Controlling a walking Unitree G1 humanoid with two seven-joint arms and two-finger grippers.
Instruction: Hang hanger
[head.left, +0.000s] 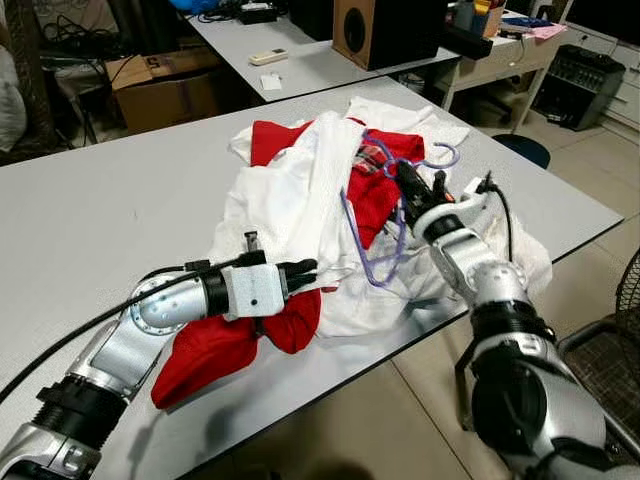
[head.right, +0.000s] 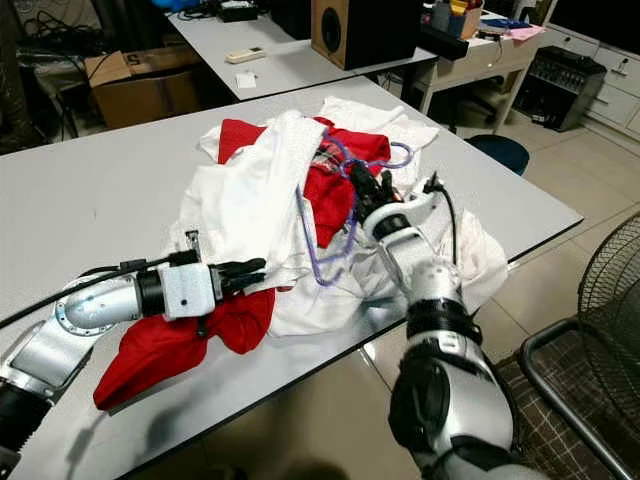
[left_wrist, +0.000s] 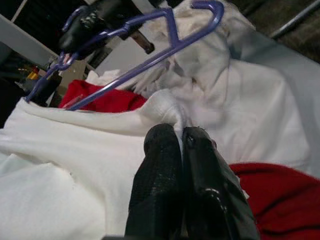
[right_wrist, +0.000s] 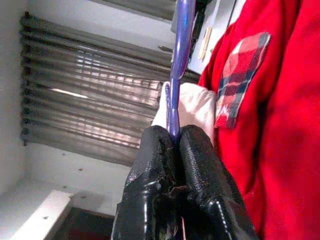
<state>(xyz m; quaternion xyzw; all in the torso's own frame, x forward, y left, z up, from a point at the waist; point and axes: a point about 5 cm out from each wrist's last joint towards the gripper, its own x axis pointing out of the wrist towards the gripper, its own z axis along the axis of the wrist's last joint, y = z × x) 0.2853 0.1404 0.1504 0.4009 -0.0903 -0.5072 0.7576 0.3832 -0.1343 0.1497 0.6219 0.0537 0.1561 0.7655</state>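
A purple plastic hanger (head.left: 372, 262) is held up over a heap of clothes on the grey table (head.left: 90, 220), its hook (head.left: 447, 156) pointing to the far right. My right gripper (head.left: 403, 176) is shut on the hanger's bar near the neck; the right wrist view has the bar (right_wrist: 181, 55) pinched between both fingers (right_wrist: 197, 165), beside a red shirt (right_wrist: 285, 125) with a plaid pocket. My left gripper (head.left: 310, 268) lies at the heap's near left edge, shut on a fold of a white garment (left_wrist: 165, 102). A red garment (head.left: 215, 350) lies under that arm.
The heap spreads over the table's right half, near its front edge. Behind stands a second table (head.left: 300, 60) with a wooden speaker (head.left: 385, 30) and a remote (head.left: 268, 57). A cardboard box (head.left: 165, 85) is on the floor at back left, and a dark chair frame (head.left: 600, 340) sits to the right.
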